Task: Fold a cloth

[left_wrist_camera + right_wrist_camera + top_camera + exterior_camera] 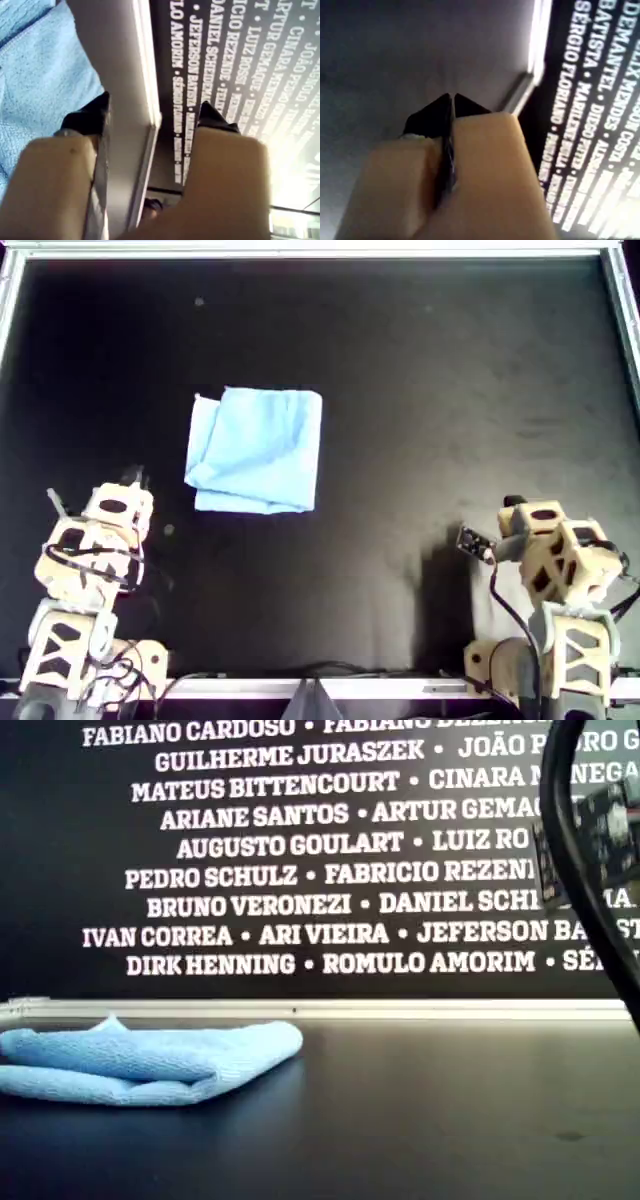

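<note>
From overhead, the thin light-blue folded fabric cloth (256, 449) lies on the black matte table (450, 390), left of centre, with both tan arms parked at the near edge, well apart from it.

The exterior view shows the cloth (140, 1063) flat at its left, before a black wall of white names (300, 850).

In the first wrist view, my first gripper (152, 117) stands wide and empty, cloth (40, 75) beyond it.

In the second wrist view, my second gripper (452, 102) is closed on nothing, above bare table.
</note>
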You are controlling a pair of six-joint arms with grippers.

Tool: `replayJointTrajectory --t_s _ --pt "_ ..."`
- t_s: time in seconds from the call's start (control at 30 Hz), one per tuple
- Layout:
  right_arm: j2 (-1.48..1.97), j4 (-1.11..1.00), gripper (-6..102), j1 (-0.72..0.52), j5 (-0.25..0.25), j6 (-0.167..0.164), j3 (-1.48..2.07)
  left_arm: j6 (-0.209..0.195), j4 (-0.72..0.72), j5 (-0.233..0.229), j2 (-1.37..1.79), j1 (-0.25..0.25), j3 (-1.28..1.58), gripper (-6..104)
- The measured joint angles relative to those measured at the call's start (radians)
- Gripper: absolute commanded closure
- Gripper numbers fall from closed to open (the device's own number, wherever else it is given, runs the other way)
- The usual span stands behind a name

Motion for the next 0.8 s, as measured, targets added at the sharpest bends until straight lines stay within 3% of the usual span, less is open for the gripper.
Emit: replayJointTrajectory --t_s 0.3,0.47,0.53,0.8 --pt "0.000 -0.183 96 0.002 0.000 0.006 0.058 0.000 0.000 0.000 0.000 0.005 0.000 37" --pt "0.003 -0.225 96 0.063 -0.012 0.063 0.069 0.000 0.002 0.000 0.000 0.081 0.000 37" --pt "0.003 -0.225 96 0.052 0.012 0.064 0.071 -0.002 0.012 0.000 0.000 0.097 0.000 37" --pt "0.003 -0.153 96 0.048 0.015 0.064 0.071 -0.002 0.364 0.002 0.003 0.101 0.000 37"
